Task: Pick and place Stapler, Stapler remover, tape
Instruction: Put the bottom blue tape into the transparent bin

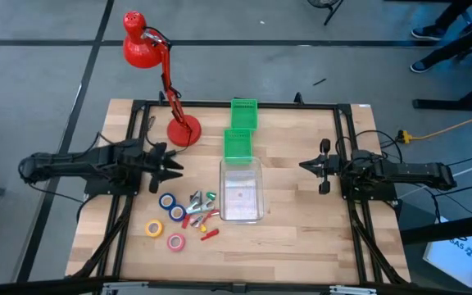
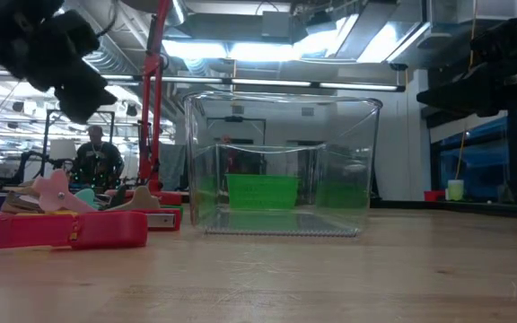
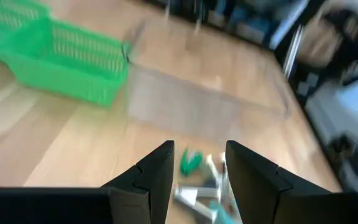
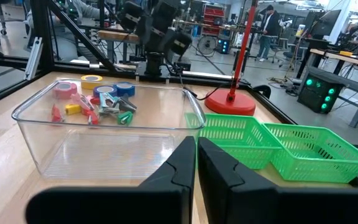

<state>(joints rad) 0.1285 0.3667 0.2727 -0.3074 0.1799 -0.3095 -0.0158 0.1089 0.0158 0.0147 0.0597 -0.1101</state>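
Observation:
Several tape rolls lie flat on the wooden table left of the clear container (image 1: pixel 242 192): two blue (image 1: pixel 171 207), one yellow (image 1: pixel 153 229), one pink (image 1: pixel 175 242). Beside them is a heap of small red, silver and green pieces (image 1: pixel 199 211), among them a green-handled staple remover (image 3: pixel 190 161). A red stapler (image 2: pixel 65 229) lies flat in the low view. My left gripper (image 1: pixel 173 166) hovers open above the table, left of the heap, pointing slightly down; nothing is between its fingers (image 3: pixel 197 171). My right gripper (image 1: pixel 306 166) waits shut and level, right of the container (image 4: pixel 196 155).
Two green baskets (image 1: pixel 241 131) stand behind the clear container, toward the far edge. A red desk lamp stands with its base (image 1: pixel 183 131) at the far left, its head beyond the table. A black frame rail (image 1: pixel 236 105) runs around the table. Bare wood lies along the near edge.

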